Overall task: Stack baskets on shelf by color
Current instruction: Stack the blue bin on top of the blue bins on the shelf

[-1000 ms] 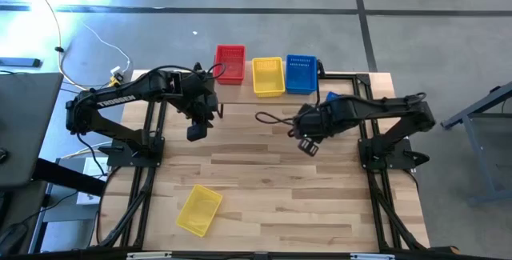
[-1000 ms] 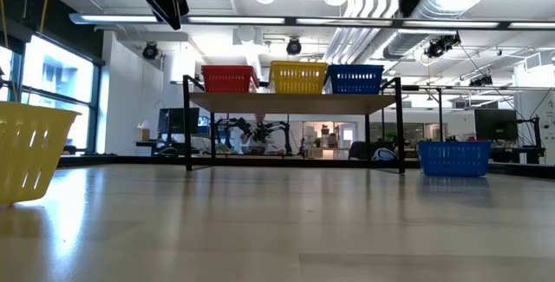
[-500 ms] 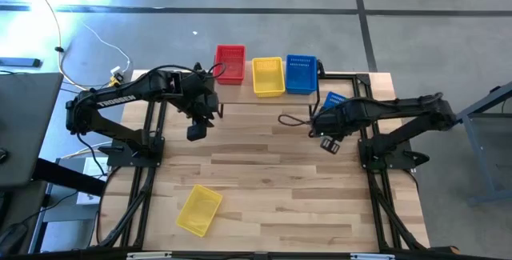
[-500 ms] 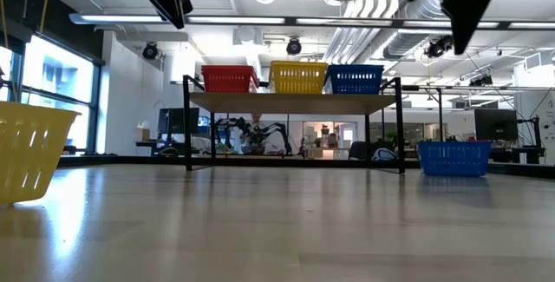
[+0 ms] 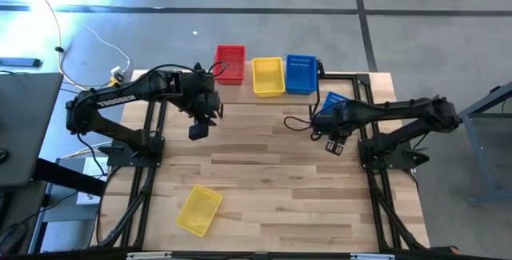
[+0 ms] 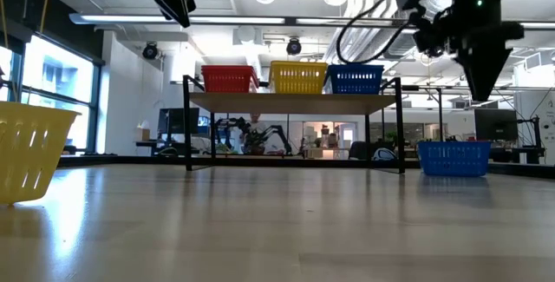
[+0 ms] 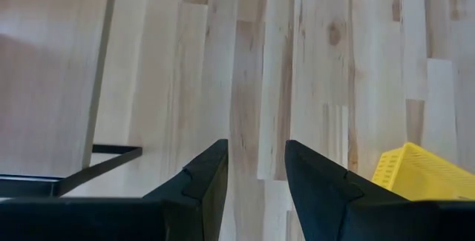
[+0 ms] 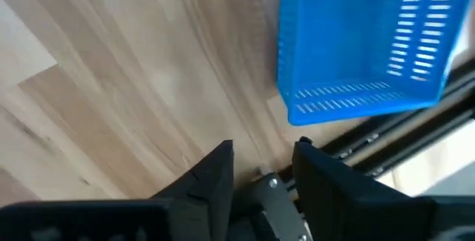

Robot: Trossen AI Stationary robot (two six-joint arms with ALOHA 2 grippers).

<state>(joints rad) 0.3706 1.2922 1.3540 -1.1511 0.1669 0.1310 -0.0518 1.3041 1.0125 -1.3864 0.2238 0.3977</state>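
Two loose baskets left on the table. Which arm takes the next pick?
Right. The right gripper hangs beside the blue basket on the tabletop, and its wrist view has that basket just ahead, fingers open. The left gripper waits near the shelf, far from the yellow basket.

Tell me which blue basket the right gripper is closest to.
The blue basket on the table, beside the right gripper at the table's right edge. The other blue basket sits on the shelf, farther away.
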